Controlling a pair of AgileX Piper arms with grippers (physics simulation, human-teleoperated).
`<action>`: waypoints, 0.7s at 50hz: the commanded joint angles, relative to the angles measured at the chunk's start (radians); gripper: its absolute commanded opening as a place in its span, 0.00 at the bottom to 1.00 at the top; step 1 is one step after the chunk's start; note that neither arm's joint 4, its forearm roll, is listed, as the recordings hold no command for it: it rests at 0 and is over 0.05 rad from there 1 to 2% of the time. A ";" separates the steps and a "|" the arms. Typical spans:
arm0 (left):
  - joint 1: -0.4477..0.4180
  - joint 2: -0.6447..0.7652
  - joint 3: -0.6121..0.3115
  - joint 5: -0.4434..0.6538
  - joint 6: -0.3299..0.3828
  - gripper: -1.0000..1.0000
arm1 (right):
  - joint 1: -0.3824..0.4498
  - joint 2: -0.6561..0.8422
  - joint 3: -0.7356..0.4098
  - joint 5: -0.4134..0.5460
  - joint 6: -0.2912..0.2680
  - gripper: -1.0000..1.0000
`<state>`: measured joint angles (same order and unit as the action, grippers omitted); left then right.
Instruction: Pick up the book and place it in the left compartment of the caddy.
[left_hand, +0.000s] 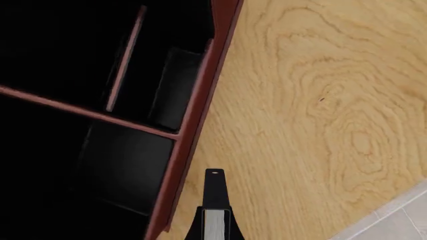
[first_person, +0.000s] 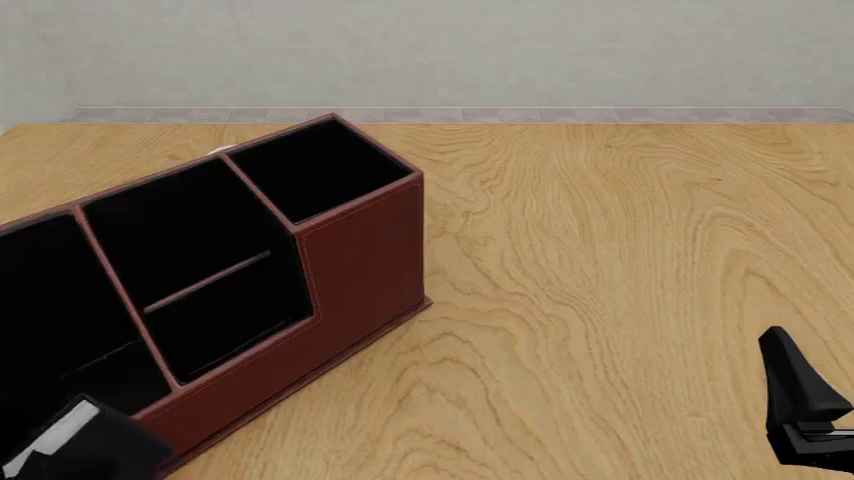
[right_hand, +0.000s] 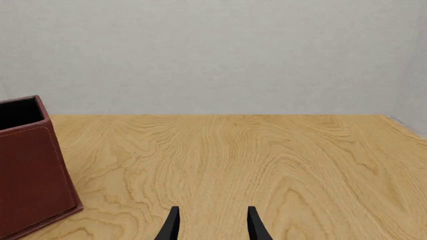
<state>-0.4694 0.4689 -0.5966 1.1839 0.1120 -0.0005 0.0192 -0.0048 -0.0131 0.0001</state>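
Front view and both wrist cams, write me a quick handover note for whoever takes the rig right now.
Left gripper: shut on the book, page edges showing between the fingers. In the front view it sits at the bottom left corner, beside the caddy's near end.
Right gripper: open, holding nothing, parked low over bare table at the right.
Caddy: angled across the table's left side. The left compartment is its wide near-left end section; no book inside it.
Done: book picked up.
Left: carry the book over the left compartment, lower it in, release.
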 joint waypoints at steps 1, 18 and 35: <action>0.014 -0.024 -0.081 0.036 -0.002 0.00 | 0.000 -0.003 0.003 -0.001 0.000 1.00; 0.070 -0.015 -0.137 0.036 0.007 0.00 | 0.000 -0.003 0.003 -0.001 0.001 1.00; 0.170 -0.036 -0.157 0.036 0.025 0.00 | 0.000 -0.003 0.003 0.000 0.000 1.00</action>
<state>-0.3565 0.4514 -0.7337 1.2156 0.1095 -0.0005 0.0191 -0.0048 -0.0131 0.0001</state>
